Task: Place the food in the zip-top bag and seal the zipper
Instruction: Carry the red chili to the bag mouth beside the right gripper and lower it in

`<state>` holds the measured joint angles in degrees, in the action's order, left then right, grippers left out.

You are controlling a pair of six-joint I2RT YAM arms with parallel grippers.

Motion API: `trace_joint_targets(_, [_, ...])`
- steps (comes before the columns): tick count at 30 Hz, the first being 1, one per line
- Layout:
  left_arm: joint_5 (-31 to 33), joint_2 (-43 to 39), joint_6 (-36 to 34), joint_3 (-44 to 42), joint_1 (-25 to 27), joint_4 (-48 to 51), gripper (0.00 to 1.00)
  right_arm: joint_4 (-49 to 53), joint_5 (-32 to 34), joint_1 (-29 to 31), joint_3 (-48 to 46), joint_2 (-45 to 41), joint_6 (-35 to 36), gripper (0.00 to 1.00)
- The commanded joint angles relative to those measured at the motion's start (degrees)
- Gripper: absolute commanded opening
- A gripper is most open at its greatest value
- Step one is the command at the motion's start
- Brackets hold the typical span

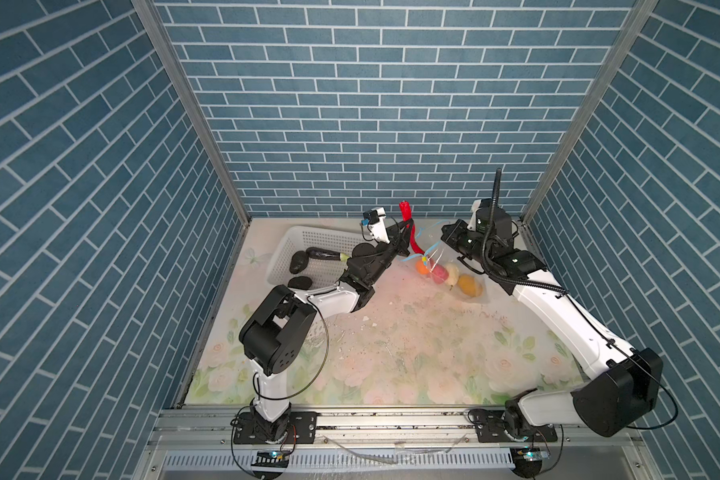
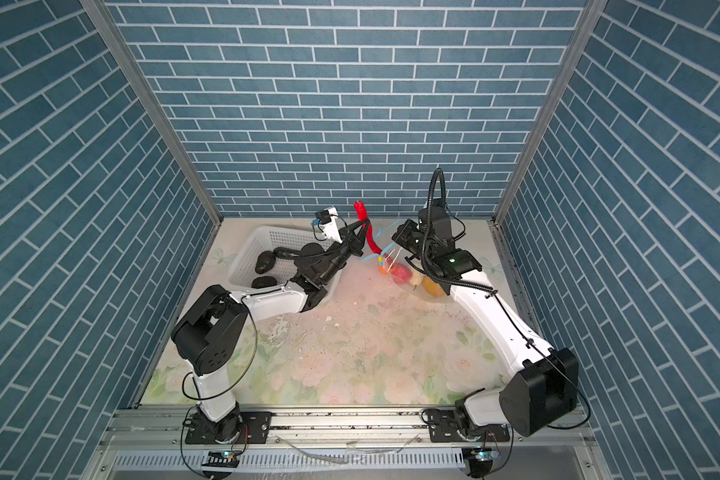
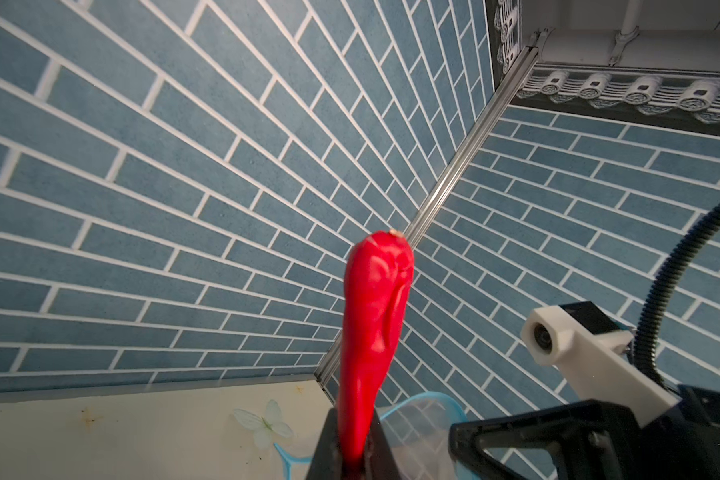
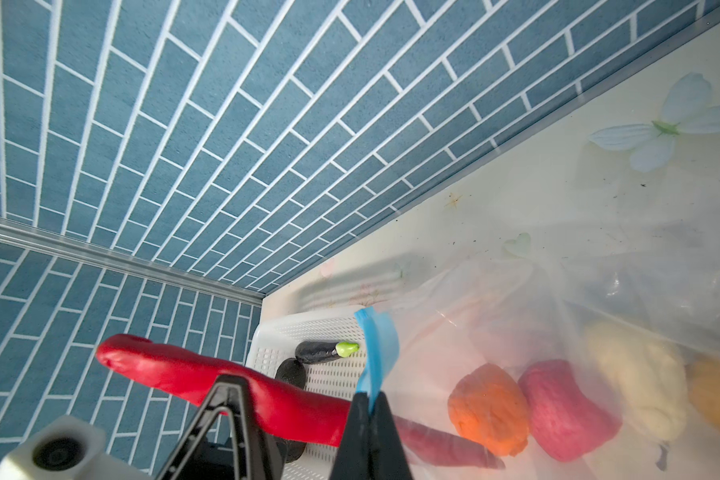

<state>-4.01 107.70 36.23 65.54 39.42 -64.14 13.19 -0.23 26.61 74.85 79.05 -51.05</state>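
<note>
Floral tabletop (image 1: 391, 353), blue brick walls (image 1: 350, 124). At one o'clock the limp zip-top bag (image 4: 558, 299) holds four lumps (image 4: 489, 409); the right gripper (image 4: 368, 401) pinches its zipper (image 4: 375, 345), probably the stiffest hold. Farther, toward twelve, the left gripper (image 3: 352, 436) clamps the red chili (image 3: 375, 311) mid-body; it looks light and bendy.

Floral table (image 1: 391, 353) — basket (image 1: 308, 239), zip-top bag (image 4: 495, 307)

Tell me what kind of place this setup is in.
Probably a staged robot test booth, not a real kitchen: blue brick-print wall panels held in aluminium framing, a floral-print tabletop, and a left arm and right arm bolted to a metal rail in front.
</note>
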Motion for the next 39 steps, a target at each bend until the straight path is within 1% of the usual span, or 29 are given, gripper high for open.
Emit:
trace_joint_targets(1, [-0.8,1.3,0.0,2.1,0.9,-3.3,0.0,-2.0,0.1,-0.2,0.8,-2.1,-0.5,0.02])
trace_joint_targets(9, [-1.1,4.1,0.3,4.6,2.4,-3.4,0.03,-2.0,0.1,-0.2,0.8,-2.4,-0.5,0.02])
trace_joint_targets(21, [-1.0,5.6,-0.1,2.6,2.5,-4.0,0.06,-1.9,0.6,-0.2,0.8,-2.6,-0.4,0.02])
trace_joint_targets(28, [-0.9,5.8,-1.5,1.3,2.5,-3.5,0.14,-2.0,0.3,-0.2,1.1,-2.1,-0.5,0.02])
trace_joint_targets(34, [-0.8,6.2,-2.7,0.6,2.5,-3.0,0.18,-2.0,0.2,-0.2,1.4,-1.7,-0.5,0.02])
trace_joint_targets(39, [-0.5,6.5,-3.1,0.6,2.5,-1.6,0.28,-1.9,0.1,-0.2,1.5,-1.4,-0.5,0.02])
